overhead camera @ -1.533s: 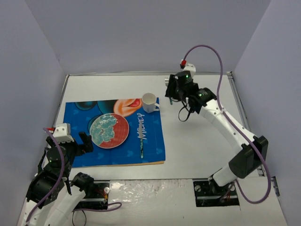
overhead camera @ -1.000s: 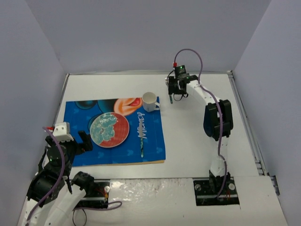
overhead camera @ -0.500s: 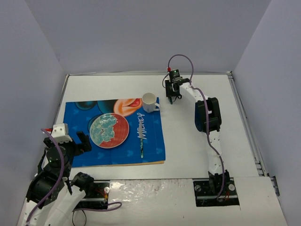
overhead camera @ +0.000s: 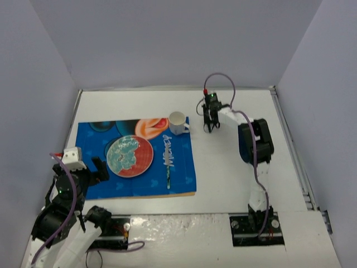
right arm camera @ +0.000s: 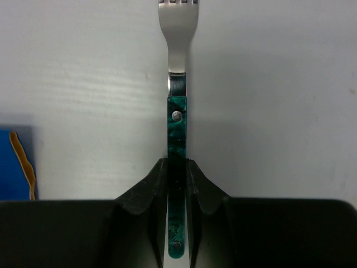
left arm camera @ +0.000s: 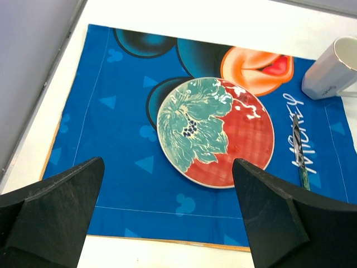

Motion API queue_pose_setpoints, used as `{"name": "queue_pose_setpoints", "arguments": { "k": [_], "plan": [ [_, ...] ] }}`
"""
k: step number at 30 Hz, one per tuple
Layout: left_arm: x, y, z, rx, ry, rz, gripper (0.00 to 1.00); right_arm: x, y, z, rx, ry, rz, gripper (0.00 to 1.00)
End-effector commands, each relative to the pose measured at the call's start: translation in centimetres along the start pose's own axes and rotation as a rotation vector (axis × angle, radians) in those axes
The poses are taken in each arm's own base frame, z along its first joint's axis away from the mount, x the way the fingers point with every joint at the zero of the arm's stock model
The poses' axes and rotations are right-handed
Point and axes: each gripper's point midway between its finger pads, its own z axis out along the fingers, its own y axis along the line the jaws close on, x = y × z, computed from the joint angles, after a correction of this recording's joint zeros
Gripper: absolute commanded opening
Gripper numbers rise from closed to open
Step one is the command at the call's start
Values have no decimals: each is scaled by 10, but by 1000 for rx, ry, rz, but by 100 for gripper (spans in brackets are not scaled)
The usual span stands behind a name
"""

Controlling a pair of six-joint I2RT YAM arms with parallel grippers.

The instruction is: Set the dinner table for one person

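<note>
Right gripper (right arm camera: 177,187) pinches fork (right arm camera: 178,120) mid-handle over the dinner table (right arm camera: 83,84): light, stiff, likely slick; left gripper (left arm camera: 167,184) wide open, empty.

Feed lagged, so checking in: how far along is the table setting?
Done: plate and a green-handled utensil lie on the placemat, mug at its far corner. In hand: the right end effector is shut on the fork, right of the mug. Remaining: laying the fork beside the plate. The left end effector hangs open, empty.

One placemat (overhead camera: 92,137), one plate (overhead camera: 129,155), one mug (overhead camera: 177,121) — one knife (left arm camera: 301,162), one fork (right arm camera: 177,123)
</note>
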Motion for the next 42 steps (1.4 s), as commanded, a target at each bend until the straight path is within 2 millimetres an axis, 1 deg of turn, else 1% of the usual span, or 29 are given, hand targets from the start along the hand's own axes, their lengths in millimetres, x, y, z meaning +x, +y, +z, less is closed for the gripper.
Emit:
{"name": "queue_pose_setpoints", "arguments": {
  "k": [1,2,5,6,7,8,10,11,12,13,16,18,22,23,24,25,26,28,30,33,34,36,38,42],
  "plan": [
    [-19,-17,5,46,-12,-49,97,-10,-11,-67,29,-70,40,0],
    [-23,-23,6,66,-8,-64,97,-12,-12,-81,29,-89,43,0],
    [-37,-57,15,168,35,-138,97,-20,-11,-130,8,-163,64,0],
    [-32,-65,19,189,70,-147,97,-23,-12,-144,3,-188,67,0],
    [-39,-81,23,235,93,-180,97,-27,-8,-167,-21,-229,75,0],
    [-50,-85,22,253,70,-194,97,-28,-8,-170,-25,-234,77,0],
    [-61,-113,32,321,117,-258,97,-33,10,-210,-86,-300,55,0],
    [-73,-123,33,349,111,-281,97,-33,19,-222,-110,-317,40,0],
    [-75,-137,40,382,142,-307,97,-35,23,-238,-131,-345,36,0],
    [-79,-145,44,401,155,-325,97,-36,30,-246,-154,-358,31,0],
    [-104,-179,55,482,168,-387,97,-39,58,-282,-258,-415,13,0],
    [-122,-202,63,550,155,-434,97,-40,75,-302,-320,-444,1,0],
    [-143,-227,79,605,128,-492,97,-42,101,-323,-398,-478,-5,0],
    [-150,-233,84,612,115,-494,96,-40,110,-326,-414,-476,-14,0],
    [-156,-238,88,619,103,-496,96,-37,117,-329,-428,-475,-23,0],
    [-157,-238,89,618,102,-495,96,-38,119,-328,-430,-473,-25,0],
    [-160,-246,98,621,97,-489,93,-35,128,-330,-450,-466,-34,0],
    [-162,-251,105,623,92,-469,93,-30,140,-331,-471,-456,-51,0],
    [-171,-260,112,642,76,-444,93,-23,157,-337,-511,-446,-71,0],
    [-171,-269,126,651,84,-393,92,-17,174,-342,-554,-438,-93,0],
    [-165,-271,130,648,99,-380,92,-16,175,-342,-559,-435,-94,0],
    [-166,-276,136,658,108,-363,92,-12,182,-343,-575,-428,-104,0],
    [-162,-282,139,676,121,-345,91,-12,185,-343,-586,-427,-105,0],
    [-146,-284,146,674,171,-308,86,-10,188,-344,-601,-426,-101,0]
  ]
}}
